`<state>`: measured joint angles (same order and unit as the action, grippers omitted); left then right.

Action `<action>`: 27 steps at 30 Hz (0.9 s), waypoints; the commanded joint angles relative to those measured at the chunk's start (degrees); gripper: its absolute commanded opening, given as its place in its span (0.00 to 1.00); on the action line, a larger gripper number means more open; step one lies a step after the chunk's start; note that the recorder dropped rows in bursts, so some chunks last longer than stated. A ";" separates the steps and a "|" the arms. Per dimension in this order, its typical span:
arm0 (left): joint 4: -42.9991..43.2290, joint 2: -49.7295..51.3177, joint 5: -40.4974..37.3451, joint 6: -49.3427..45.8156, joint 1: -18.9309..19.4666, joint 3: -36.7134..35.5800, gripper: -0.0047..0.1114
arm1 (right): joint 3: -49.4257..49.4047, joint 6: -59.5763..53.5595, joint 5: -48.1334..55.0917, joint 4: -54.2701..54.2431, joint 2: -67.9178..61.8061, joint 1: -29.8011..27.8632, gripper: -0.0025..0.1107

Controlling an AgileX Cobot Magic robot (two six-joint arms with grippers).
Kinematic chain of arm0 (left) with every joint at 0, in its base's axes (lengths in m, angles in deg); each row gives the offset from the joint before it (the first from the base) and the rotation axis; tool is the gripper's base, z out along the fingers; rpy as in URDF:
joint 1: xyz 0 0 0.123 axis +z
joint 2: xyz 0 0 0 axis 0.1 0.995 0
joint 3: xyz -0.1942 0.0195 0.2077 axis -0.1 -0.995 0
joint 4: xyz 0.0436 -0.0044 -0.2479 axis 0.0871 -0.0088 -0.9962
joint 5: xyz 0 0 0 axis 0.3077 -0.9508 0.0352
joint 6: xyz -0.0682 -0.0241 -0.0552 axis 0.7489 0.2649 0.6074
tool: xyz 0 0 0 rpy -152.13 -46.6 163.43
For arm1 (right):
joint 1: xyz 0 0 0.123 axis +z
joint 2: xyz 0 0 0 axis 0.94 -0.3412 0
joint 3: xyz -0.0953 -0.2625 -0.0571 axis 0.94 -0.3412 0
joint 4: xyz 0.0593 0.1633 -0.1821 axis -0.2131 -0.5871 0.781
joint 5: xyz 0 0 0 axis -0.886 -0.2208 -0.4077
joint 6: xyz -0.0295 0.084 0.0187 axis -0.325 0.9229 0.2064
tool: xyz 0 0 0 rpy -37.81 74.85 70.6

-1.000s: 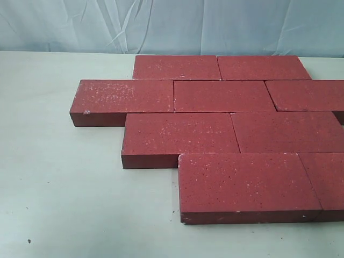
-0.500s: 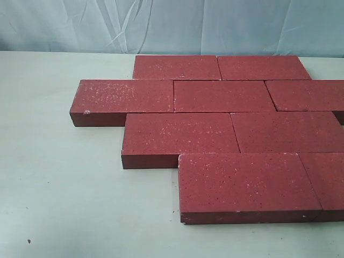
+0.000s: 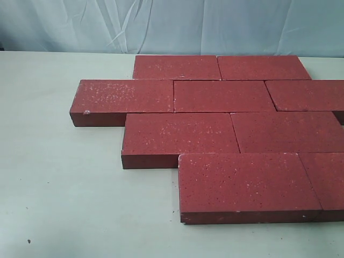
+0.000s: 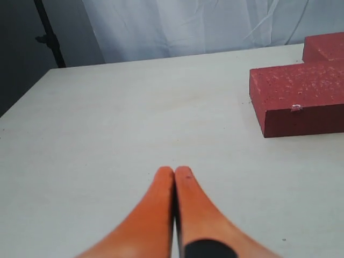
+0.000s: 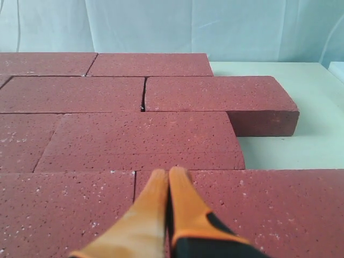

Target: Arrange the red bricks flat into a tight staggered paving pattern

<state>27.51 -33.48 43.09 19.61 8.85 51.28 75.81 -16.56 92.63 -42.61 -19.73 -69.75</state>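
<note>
Several dark-red speckled bricks [image 3: 215, 97] lie flat on the pale table in four staggered rows, edges close together. The nearest row's brick [image 3: 244, 183] sits at the front right. Neither gripper shows in the exterior view. In the left wrist view my left gripper [image 4: 174, 171] is shut and empty above bare table, with the end of one brick [image 4: 301, 99] some way off. In the right wrist view my right gripper [image 5: 168, 172] is shut and empty, hovering over the brick field [image 5: 140, 134] near a seam between two bricks.
A wrinkled pale-blue cloth [image 3: 172, 24] hangs behind the table. Bare table surface [image 3: 59, 183] stretches left of and in front of the bricks. A dark stand [image 4: 48, 32] rises beyond the table's far corner in the left wrist view.
</note>
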 commanded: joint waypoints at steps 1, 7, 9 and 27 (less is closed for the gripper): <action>-0.91 -3.08 0.70 0.15 0.16 -0.29 0.04 | -0.13 -0.02 -0.31 0.01 0.39 -0.29 0.02; -0.91 -5.51 0.62 0.15 0.16 -0.29 0.04 | -0.13 -0.02 -0.31 0.01 0.39 -0.29 0.02; -0.91 -5.51 0.46 0.15 0.16 -0.29 0.04 | -0.13 -0.02 -0.31 0.01 0.39 -0.29 0.02; -0.91 -5.51 0.26 0.15 0.16 -0.29 0.04 | -0.13 -0.02 -0.31 0.01 0.39 -0.29 0.02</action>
<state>27.02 -38.64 43.20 19.61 8.85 51.28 75.81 -16.56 92.63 -42.61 -19.73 -69.75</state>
